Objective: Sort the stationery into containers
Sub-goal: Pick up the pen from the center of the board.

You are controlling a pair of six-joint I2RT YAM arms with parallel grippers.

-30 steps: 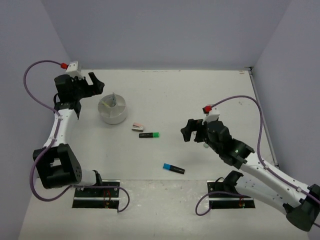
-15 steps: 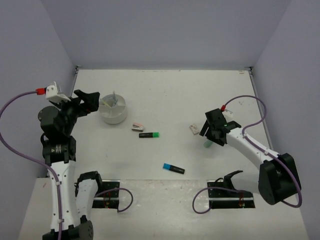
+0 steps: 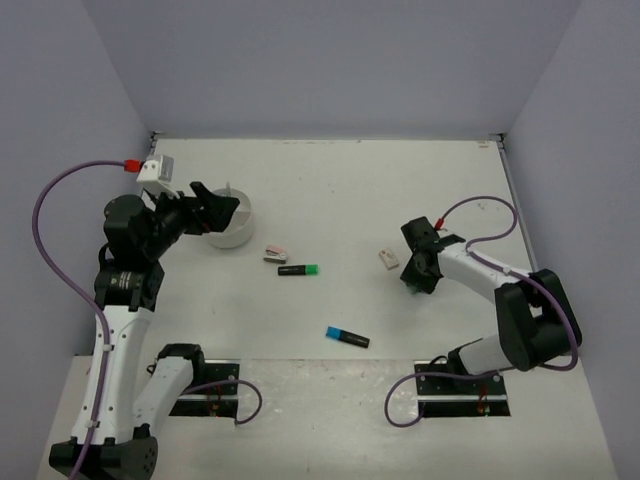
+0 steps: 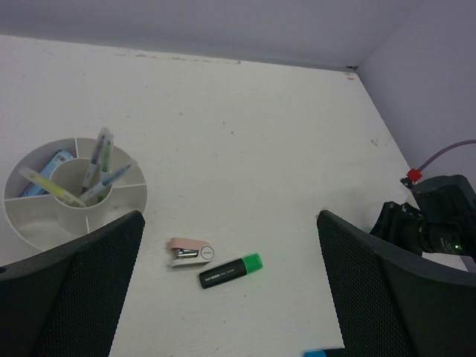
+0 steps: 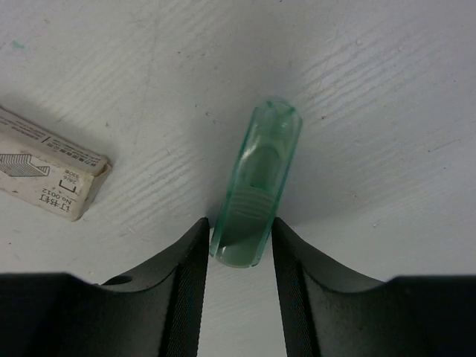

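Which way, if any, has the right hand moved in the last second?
Yes. The right hand moved rightward, away from the green highlighter and past the box, down onto a mint marker.

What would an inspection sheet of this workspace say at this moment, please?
Surface: white table, faint marks.
Job's things: compartmented white cup holds pens and a blue marker; loose on the table are a pink stapler, green-tipped highlighter, blue-tipped highlighter, staple box and mint marker.
Clutter: nothing seen.
Grippers: left gripper open beside the cup; right gripper closed on the mint marker, which lies on the table.
Cables: purple cables loop off both arms, clear of the items.
Surroundings: plain lilac walls on three sides.
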